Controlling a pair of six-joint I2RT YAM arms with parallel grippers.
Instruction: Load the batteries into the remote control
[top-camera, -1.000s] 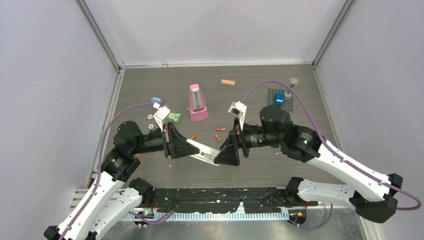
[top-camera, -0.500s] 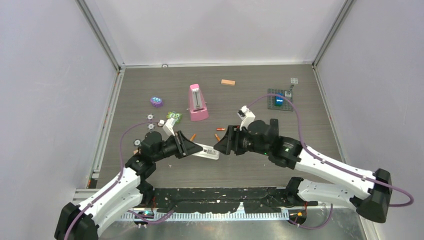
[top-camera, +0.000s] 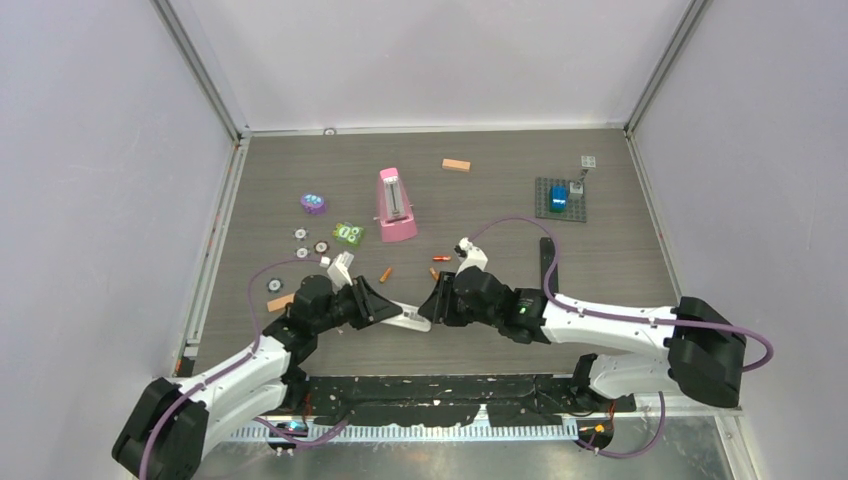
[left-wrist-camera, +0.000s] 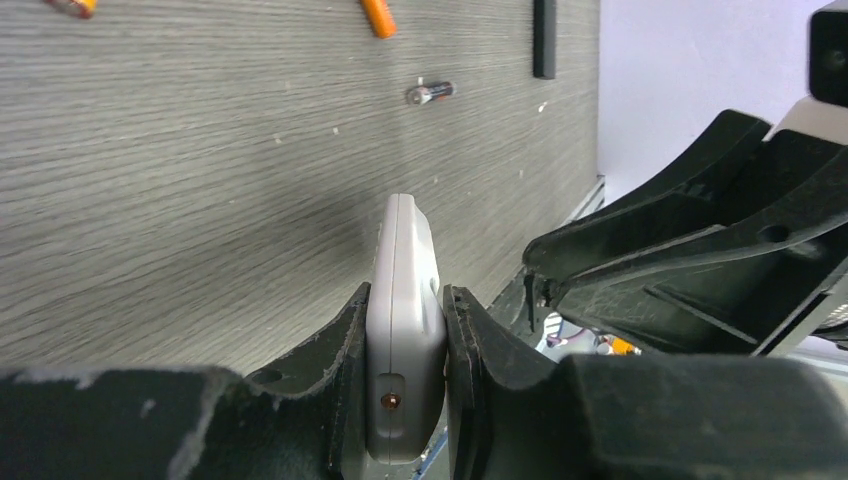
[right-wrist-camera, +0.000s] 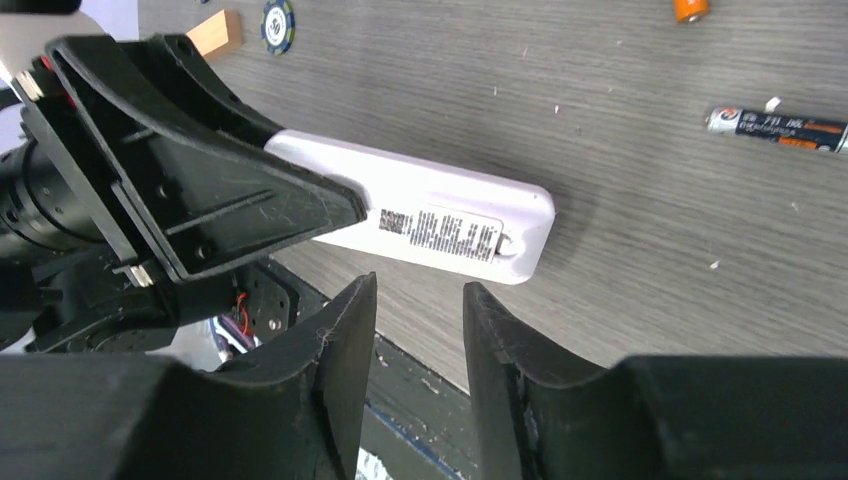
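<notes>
My left gripper (top-camera: 393, 306) is shut on one end of the white remote (top-camera: 412, 319), holding it on edge just above the table; the wrist view shows its fingers (left-wrist-camera: 405, 292) clamping the remote (left-wrist-camera: 405, 235). My right gripper (top-camera: 431, 303) is open and empty (right-wrist-camera: 420, 290), just short of the remote's labelled free end (right-wrist-camera: 440, 232). Batteries lie loose on the table: two orange (top-camera: 386, 273) (top-camera: 434, 272) and one red (top-camera: 441, 258). A black one (right-wrist-camera: 775, 127) with an orange band lies beyond the remote. A thin black strip (top-camera: 546, 252) lies to the right.
A pink wedge-shaped object (top-camera: 397, 205), a green toy (top-camera: 348, 233), a purple toy (top-camera: 313, 204) and small discs (top-camera: 300, 237) stand at the back left. A tan block (top-camera: 456, 165) and a grey baseplate (top-camera: 545, 207) with a blue brick are further back. Another tan block (top-camera: 281, 302) lies by the left arm.
Both arms have dropped low and drawn toward the near edge. The left gripper carried the remote down with it. The right gripper now stands open just off the remote's end.
</notes>
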